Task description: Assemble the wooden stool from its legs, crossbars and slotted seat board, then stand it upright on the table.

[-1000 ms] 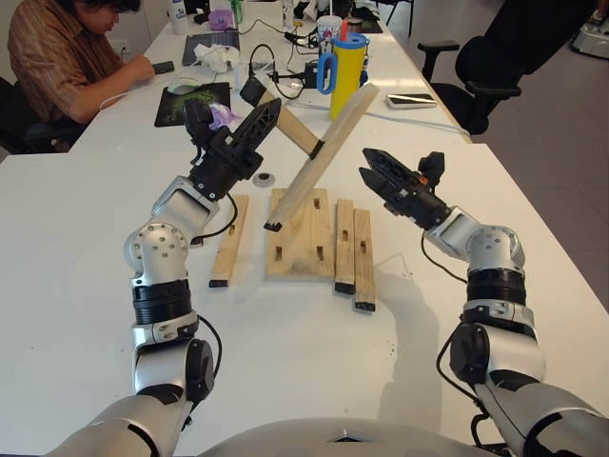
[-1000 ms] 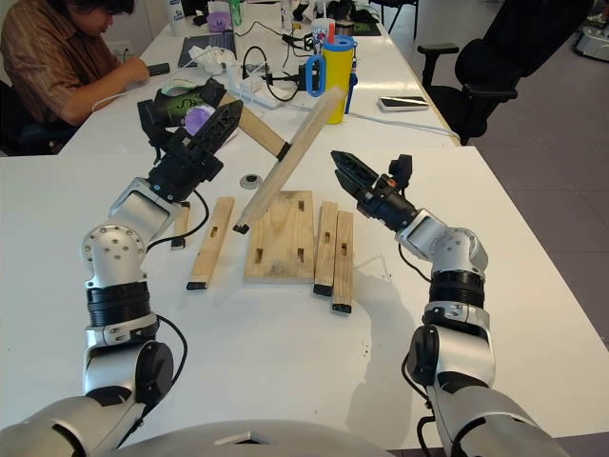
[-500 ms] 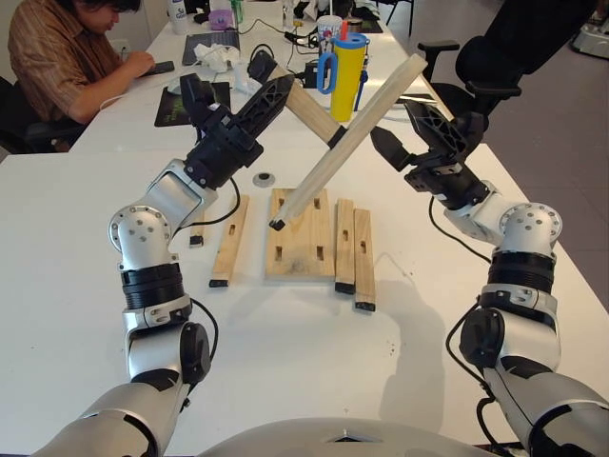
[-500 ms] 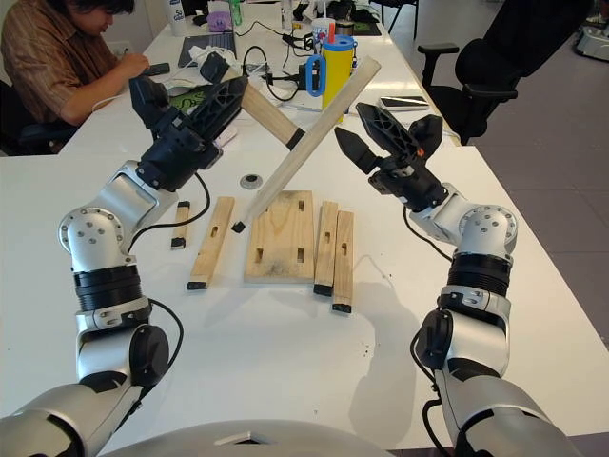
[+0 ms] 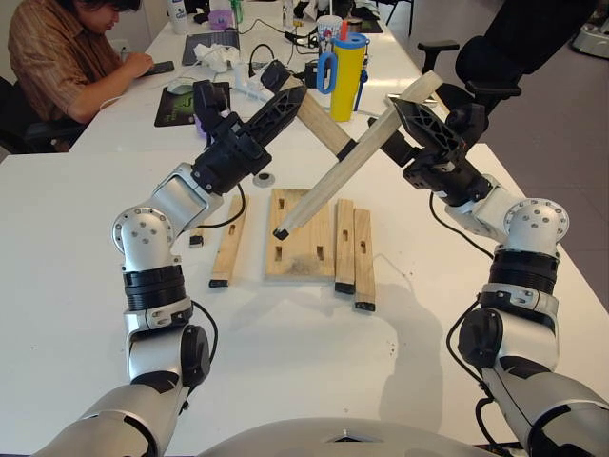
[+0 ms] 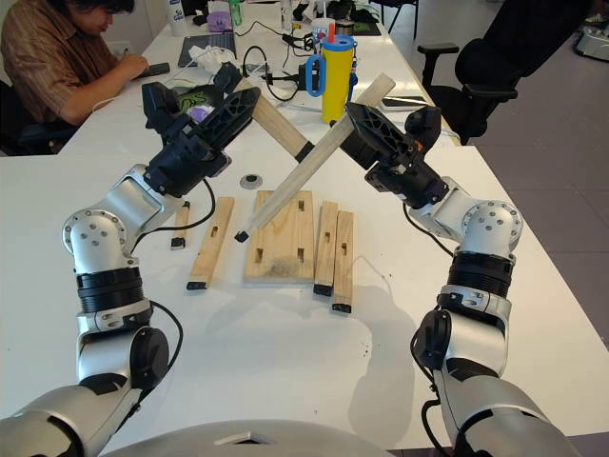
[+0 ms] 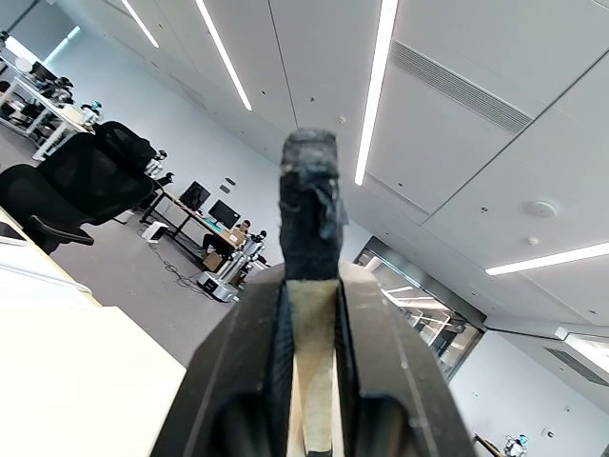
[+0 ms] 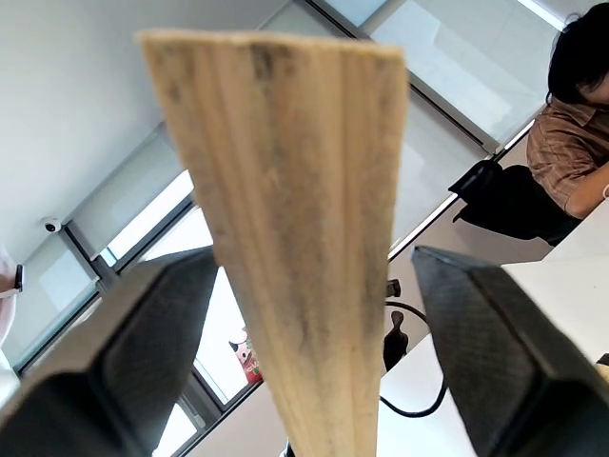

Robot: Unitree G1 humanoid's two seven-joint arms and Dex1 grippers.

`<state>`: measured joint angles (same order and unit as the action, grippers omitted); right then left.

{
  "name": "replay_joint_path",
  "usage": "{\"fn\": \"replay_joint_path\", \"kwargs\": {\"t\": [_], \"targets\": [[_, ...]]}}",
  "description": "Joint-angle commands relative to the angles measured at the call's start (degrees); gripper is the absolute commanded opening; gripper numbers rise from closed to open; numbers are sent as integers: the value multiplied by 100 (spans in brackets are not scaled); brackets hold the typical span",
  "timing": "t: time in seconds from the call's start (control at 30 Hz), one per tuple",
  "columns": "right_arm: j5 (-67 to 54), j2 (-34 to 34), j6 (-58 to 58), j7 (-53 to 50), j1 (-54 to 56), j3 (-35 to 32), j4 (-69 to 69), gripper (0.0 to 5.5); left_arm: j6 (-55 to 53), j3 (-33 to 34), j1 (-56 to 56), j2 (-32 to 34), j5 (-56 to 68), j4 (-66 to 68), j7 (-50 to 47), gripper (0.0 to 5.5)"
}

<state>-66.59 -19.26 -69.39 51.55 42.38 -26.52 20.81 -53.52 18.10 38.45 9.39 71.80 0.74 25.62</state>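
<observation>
Where the two arms meet in the upper middle of the head view, the left claw (image 5: pixel 285 98) is closed on the far end of a short crossbar (image 5: pixel 322 124), which slopes down to the right and joins a long leg (image 5: pixel 328 186) partway along its length. The left wrist view confirms the hold: both fingers (image 7: pixel 238 352) press flat against the pale wood of the crossbar (image 7: pixel 312 381). The long leg runs diagonally from upper right to lower left. Its dark-capped lower end sits over the left part of the slotted seat board (image 5: pixel 304 243); contact with the board cannot be determined. The right claw (image 5: pixel 402 124) stands wide around the upper end of the leg, and in the right wrist view a gap shows between each finger (image 8: pixel 143 333) and the wood (image 8: pixel 295 238). The seat board lies flat on the desk (image 5: pixel 285 352) at centre frame. Two wooden bars (image 5: pixel 354 246) lie side by side just right of it, and a slotted bar (image 5: pixel 228 240) lies just left. A yellow bottle (image 5: pixel 347 67) stands at top centre.
</observation>
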Motion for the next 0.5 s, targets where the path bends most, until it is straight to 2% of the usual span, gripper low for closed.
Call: {"fn": "replay_joint_path", "kwargs": {"t": [0.03,0.2,0.3,0.33,0.5], "targets": [[-82,-8,43,16,13,41,-142,298,3,-52,-27,33,-3,-52,-27,41],[-191,37,108,18,-122,-31,-288,218,171,-65,50,60,-160,-7,23,41],[-224,95,306,38,-147,-72,-361,211,394,-53,84,49,-325,21,23,41],[-264,91,321,31,-155,-100,-366,211,437,-52,93,52,-357,35,12,78],[-354,92,329,-24,-254,-118,-435,209,436,294,218,-58,260,73,-211,151]]}}
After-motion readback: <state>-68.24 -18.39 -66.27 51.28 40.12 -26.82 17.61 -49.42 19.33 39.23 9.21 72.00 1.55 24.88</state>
